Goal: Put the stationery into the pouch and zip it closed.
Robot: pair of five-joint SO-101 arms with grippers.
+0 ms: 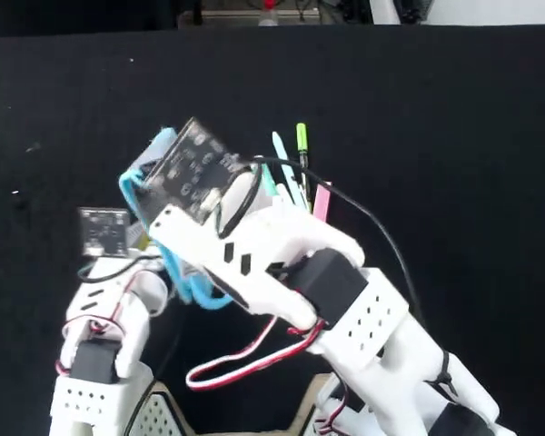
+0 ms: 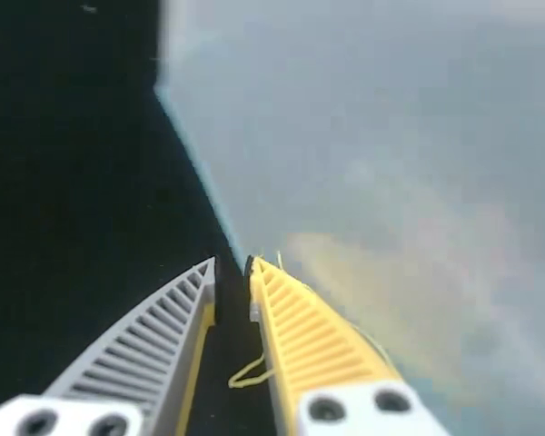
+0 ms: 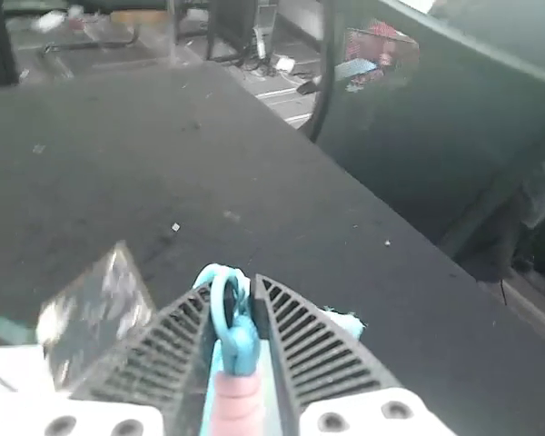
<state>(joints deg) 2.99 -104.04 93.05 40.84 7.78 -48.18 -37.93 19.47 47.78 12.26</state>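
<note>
**Blue zip pull pinched as right arm held pouch on black worktop**

Blue-edged and translucent, the pouch sat between the two arms near the front of the black worktop. The right arm leaned in from the right and over the pouch. Its wrist view showed the right jaws pressed together on the blue zip pull, a small loop that stood up between the ribbed tips. A pink piece lay just under the loop, deep between the jaws, and what it was could not be made out.

The left arm stood at the pouch's left side. Its wrist view showed the left jaws, one grey and one yellow, drawn almost together. The pouch's blue edge ran up to the yellow tip, but nothing was held between the tips.

Beyond the right arm, a green pen, a pale blue pen and a pink block lay close side by side, pointing away from the arms. Their near ends were hidden behind the arm, and it could not be told whether they were inside the pouch. A black cable arched over the pink block.
</note>
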